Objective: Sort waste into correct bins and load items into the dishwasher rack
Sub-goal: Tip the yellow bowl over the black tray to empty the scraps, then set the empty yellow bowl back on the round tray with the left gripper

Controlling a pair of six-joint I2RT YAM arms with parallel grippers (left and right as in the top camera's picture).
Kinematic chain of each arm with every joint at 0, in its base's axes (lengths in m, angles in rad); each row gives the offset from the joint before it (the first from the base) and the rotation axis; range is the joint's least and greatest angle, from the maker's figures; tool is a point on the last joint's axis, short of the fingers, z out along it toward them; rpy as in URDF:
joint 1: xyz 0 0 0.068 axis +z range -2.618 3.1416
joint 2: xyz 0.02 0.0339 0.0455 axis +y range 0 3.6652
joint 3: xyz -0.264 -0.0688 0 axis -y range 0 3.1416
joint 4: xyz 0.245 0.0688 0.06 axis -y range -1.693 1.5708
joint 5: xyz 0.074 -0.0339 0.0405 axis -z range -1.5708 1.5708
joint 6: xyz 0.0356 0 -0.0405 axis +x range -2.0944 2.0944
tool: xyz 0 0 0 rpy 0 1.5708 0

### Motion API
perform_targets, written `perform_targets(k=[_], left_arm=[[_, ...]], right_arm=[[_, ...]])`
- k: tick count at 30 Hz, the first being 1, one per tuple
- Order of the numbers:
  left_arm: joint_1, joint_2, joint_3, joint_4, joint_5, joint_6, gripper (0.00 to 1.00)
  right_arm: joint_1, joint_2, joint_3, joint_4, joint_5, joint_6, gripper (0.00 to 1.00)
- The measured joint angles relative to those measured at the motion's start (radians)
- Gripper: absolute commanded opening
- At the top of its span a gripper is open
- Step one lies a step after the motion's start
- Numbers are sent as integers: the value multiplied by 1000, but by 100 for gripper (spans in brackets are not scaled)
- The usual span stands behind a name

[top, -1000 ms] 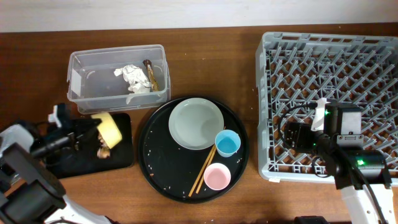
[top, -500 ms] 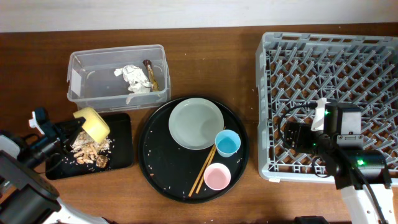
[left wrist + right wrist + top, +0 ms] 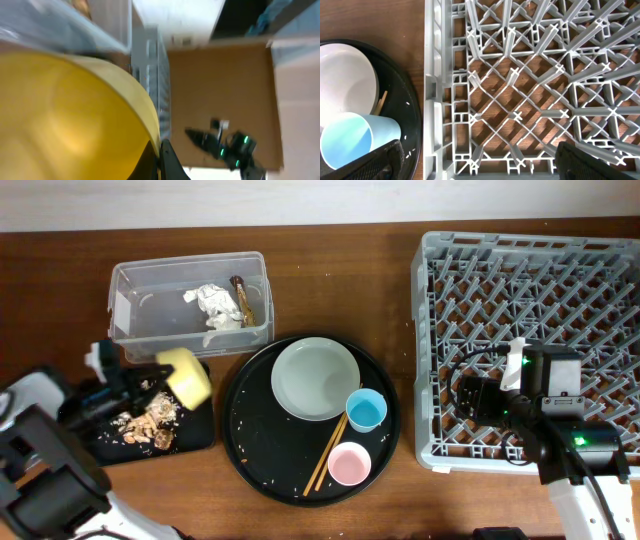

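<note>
- Left claw [image 3: 158,383] is clamped on the rim of the yellow bowl [image 3: 186,376], which is tipped on its side. On the wrist camera it's all yellow wall, so how deep the bite goes I can't tell.
- Directly beneath that claw, shredded food scraps [image 3: 146,422] lie heaped on the shallow black tray [image 3: 203,438]. The bowl looks dumped out to me.
- Just past the claw's tip is the clear tub [image 3: 122,308], with crumpled tissue [image 3: 215,303] and wrapper strip [image 3: 243,296] inside.
- Beside the bowl, on the side away from the claw's arm, is the round black tray [image 3: 250,470]. It carries the plate [image 3: 312,376], blue cup [image 3: 366,410], pink cup [image 3: 349,464] and chopsticks [image 3: 326,452].
- Well apart from the claw sits the dishwasher rack [image 3: 430,330]. The right claw [image 3: 479,152] hangs over its corner, fingers spread wide, holding nothing.
- To do this well, I'd give the bowl one more tilt for stuck scraps. Then carry it high over the cups and seat it between pegs, clear of that waiting claw.
</note>
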Motion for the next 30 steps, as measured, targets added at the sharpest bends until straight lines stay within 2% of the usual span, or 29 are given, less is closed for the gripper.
perform_targets(k=[5,9,10,14,16,24,29,30], left_arm=[[-220,-28,0,-1,-68,47,0],[-412,-32,0,42,-173,28,0],[-476,-32,0,77,-231,-10,0],[-582,-34,0,156,-410,-153,0],[-643,-50,7,209,-485,-293,0],[-828,-108,40,314,-694,-637,0],[-857,-153,40,338,-875,-805,0],[-855,-168,39,346,-982,-840,0]], right_arm=[[0,0,0,0,0,1,98],[0,0,0,0,0,0,98],[0,0,0,0,0,1,98],[0,0,0,0,0,0,98],[0,0,0,0,0,0,98],[0,0,0,0,0,1,98],[0,0,0,0,0,0,98],[0,0,0,0,0,0,98]])
